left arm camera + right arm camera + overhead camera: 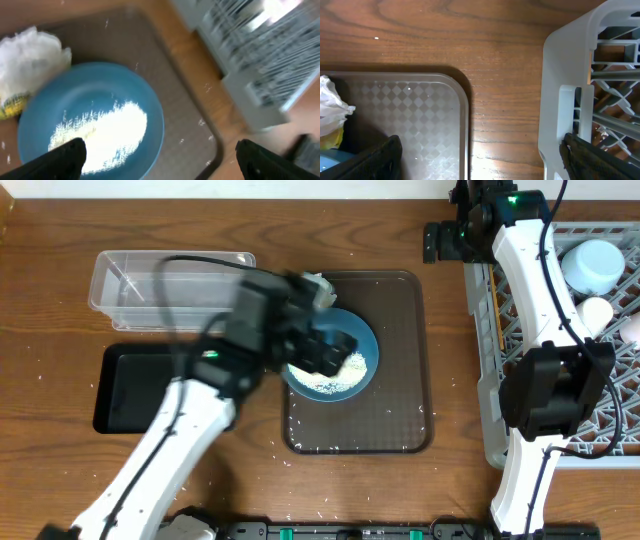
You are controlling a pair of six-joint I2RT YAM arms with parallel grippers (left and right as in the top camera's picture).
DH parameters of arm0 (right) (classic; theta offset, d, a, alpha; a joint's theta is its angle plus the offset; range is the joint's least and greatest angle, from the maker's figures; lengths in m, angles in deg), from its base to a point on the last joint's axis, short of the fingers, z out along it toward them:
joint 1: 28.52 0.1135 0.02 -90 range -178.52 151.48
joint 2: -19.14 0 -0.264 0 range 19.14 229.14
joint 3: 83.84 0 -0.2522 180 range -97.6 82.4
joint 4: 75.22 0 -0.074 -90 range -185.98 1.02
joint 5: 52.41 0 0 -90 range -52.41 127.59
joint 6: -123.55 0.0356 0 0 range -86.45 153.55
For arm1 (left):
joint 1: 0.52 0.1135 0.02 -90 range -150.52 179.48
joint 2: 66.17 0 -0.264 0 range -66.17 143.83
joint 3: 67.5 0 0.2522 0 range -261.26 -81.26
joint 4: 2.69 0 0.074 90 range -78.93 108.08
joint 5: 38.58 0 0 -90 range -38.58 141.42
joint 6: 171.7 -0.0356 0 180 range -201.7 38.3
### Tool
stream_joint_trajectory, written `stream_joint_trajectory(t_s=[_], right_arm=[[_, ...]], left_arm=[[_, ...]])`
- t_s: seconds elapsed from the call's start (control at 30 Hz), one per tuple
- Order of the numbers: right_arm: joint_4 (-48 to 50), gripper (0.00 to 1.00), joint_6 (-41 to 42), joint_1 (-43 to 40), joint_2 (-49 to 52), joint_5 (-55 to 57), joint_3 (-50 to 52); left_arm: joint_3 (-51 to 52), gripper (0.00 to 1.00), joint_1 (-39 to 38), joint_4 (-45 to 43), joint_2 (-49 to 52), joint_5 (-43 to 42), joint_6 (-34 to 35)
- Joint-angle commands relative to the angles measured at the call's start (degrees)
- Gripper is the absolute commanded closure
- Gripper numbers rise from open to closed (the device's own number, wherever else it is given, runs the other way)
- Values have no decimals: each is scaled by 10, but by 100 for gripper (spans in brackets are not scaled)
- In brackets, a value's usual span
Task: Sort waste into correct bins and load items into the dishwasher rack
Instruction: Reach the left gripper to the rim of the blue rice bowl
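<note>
Steel-blue and glossy, the large bowl [352,362] stands upright on the brown serving tray [400,380], against the tray's left edge, in the middle of the table [60,240]. A heap of loose white rice [107,131] spreads across its bottom. Beside its rim, at the tray's far left corner, lies the crumpled white tissue [31,54] with its yellow-green wrapper [11,105].

The left jaws stand wide apart and hold nothing. The wrist view, though blurred, shows one dark finger [65,160] over the bowl's rice, while the other is out past the tray's right edge, over bare wood. The jaws hang above the bowl; neither finger touches it.

The right jaws are also spread wide and empty, one finger [375,160] over the tray's far right corner and the other at the grey dishwasher rack [565,60]. They hover near the table's far edge, between tray and rack, well apart from the bowl. The rack lies along the table's right edge.
</note>
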Motion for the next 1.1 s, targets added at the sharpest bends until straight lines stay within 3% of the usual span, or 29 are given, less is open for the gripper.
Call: stream_joint_trajectory(t_s=[0.0, 0.13, 0.2, 0.6, 0.77, 0.97, 1.07], right_arm=[[0, 1, -4, 2, 3, 0, -1], [0, 1, -4, 2, 3, 0, -1], [0, 1, -4, 2, 3, 0, -1], [0, 1, -4, 2, 3, 0, -1], [0, 1, -4, 2, 3, 0, -1], [0, 1, -4, 2, 3, 0, -1], [0, 1, -4, 2, 3, 0, -1]], left_arm=[[-80, 2, -34, 55, 66, 122, 16], [-200, 2, -50, 188, 172, 122, 9], [-231, 2, -61, 206, 205, 119, 7], [-234, 2, -130, 128, 272, 82, 53], [-234, 1, -154, 119, 305, 159, 53], [-234, 7, -175, 119, 345, 205, 66], [-234, 20, -191, 118, 365, 234, 87]])
